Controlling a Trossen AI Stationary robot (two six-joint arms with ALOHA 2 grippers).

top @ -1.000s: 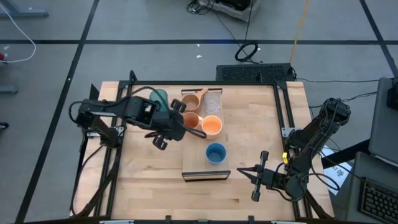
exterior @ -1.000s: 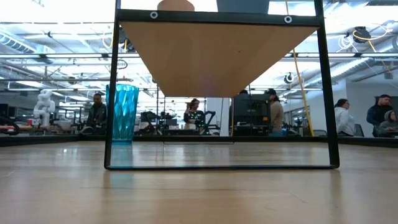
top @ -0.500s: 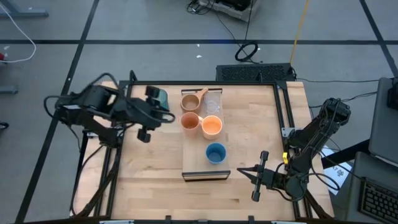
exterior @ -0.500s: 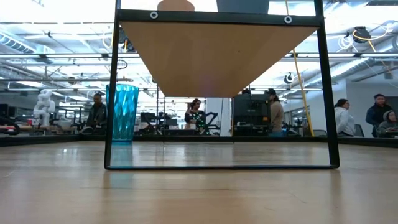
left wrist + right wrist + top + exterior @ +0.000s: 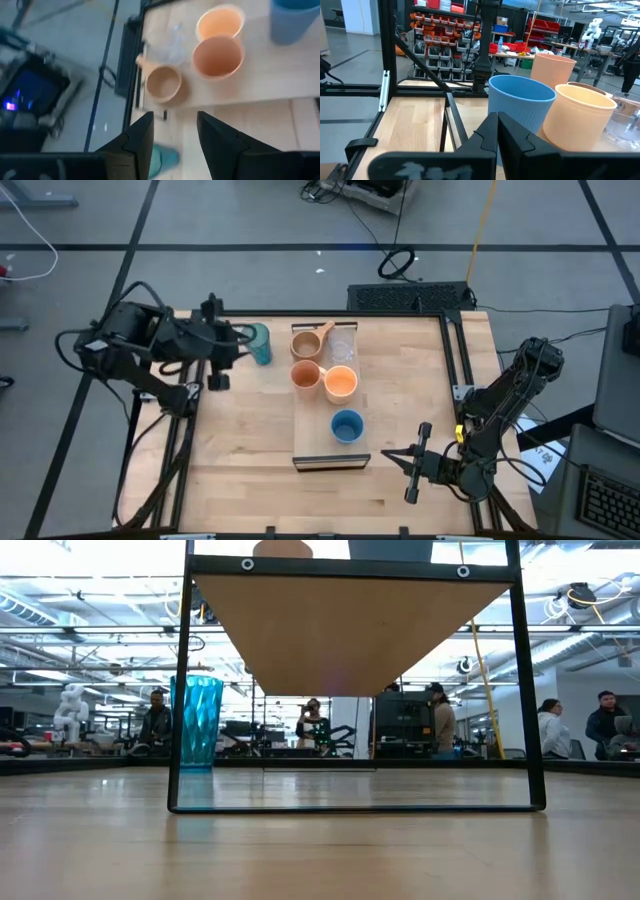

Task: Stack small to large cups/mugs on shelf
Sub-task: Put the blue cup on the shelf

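Broadly, the counter (image 5: 250, 470) carries the shelf (image 5: 305, 435), a long plank whose long axis runs from the near edge toward the far edge in the high view, raised on a dark frame. On it stand five vessels, mouths up: the blue cup (image 5: 346, 425) nearest, then the small orange cup (image 5: 341, 383) and orange handled mug (image 5: 306, 374) side by side, then the tan handled mug (image 5: 306, 343), its handle pointing to the far right, beside the clear glass cup (image 5: 342, 346). The tall teal tumbler (image 5: 259, 343), upright, stands on the counter just left of the shelf's far end, probably set there to wait its turn as the largest piece. The left gripper (image 5: 224, 358) hangs beside it with jaws parted and empty, too high to close on it. The right gripper (image 5: 398, 457) rests at the near right, jaws closed on nothing, likely parked out of the way.
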